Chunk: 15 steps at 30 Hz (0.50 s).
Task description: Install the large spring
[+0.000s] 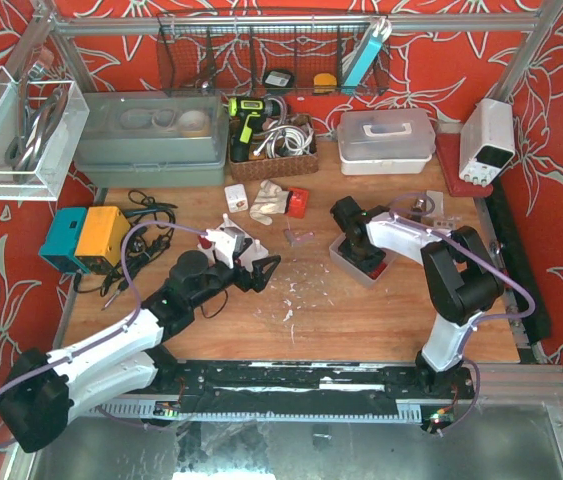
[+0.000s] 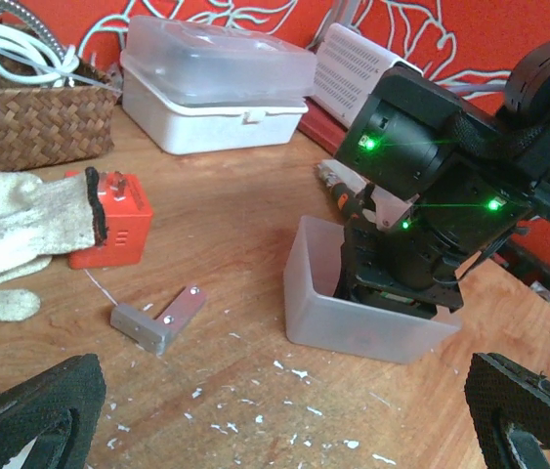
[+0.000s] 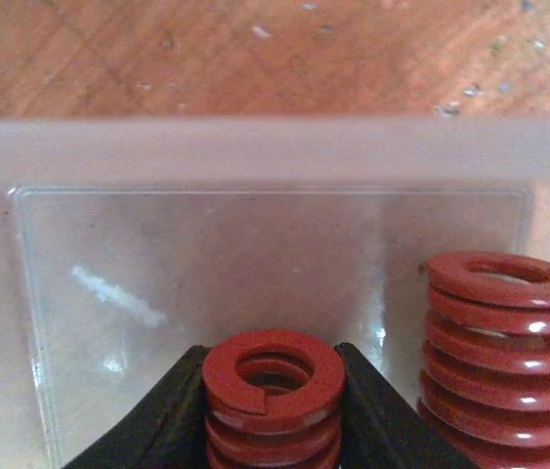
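My right gripper [image 1: 361, 250] reaches down into a small translucent bin [image 1: 343, 256] right of centre on the table. In the right wrist view its black fingers [image 3: 172, 410] are shut on a red coil spring [image 3: 273, 376], standing upright inside the bin [image 3: 275, 151]. A second, wider red spring [image 3: 507, 337] stands to its right, apart from the fingers. The left wrist view shows the right gripper [image 2: 421, 195] inside the bin [image 2: 372, 327]. My left gripper [image 1: 261, 270] is open and empty, high over the table left of the bin; its fingers [image 2: 30, 410] show at the bottom corners.
A small metal L-bracket [image 2: 157, 320] lies left of the bin. A red box [image 2: 113, 220] and a white glove [image 2: 11, 230] lie behind it. A wicker basket [image 1: 273, 150], a white lidded box [image 1: 386, 140] and a power supply [image 1: 486, 140] line the back.
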### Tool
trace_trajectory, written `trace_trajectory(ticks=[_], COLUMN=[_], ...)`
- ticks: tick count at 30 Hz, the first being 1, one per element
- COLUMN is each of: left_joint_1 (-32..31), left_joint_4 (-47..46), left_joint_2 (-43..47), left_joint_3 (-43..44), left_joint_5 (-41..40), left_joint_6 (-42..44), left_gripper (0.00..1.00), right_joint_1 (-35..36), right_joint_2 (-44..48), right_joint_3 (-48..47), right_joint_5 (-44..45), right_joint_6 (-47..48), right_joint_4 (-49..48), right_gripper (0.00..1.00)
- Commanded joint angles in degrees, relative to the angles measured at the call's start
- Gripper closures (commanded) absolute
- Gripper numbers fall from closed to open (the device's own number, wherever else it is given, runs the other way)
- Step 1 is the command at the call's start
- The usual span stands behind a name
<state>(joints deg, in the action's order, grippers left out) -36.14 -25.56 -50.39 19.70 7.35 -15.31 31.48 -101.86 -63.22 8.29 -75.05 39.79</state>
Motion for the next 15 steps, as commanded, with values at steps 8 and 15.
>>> trace_trajectory(ticks=[8, 15], left_joint_1=[-0.7, -0.8], left_joint_4=[0.6, 1.7], left_joint_2=[1.3, -0.2], left_joint_3=[1.1, 1.9], left_joint_5=[-2.7, -3.9], left_joint_6=[0.7, 0.3], left_gripper=[0.0, 0.0], right_joint_1=[-0.3, -0.3], right_joint_2=[2.9, 14.9], right_joint_3=[2.3, 9.1], right_joint_5=[2.3, 5.8], right_joint_6=[5.3, 17.9], right_joint_4=[-5.7, -17.4], right_gripper=[0.81, 0.88])
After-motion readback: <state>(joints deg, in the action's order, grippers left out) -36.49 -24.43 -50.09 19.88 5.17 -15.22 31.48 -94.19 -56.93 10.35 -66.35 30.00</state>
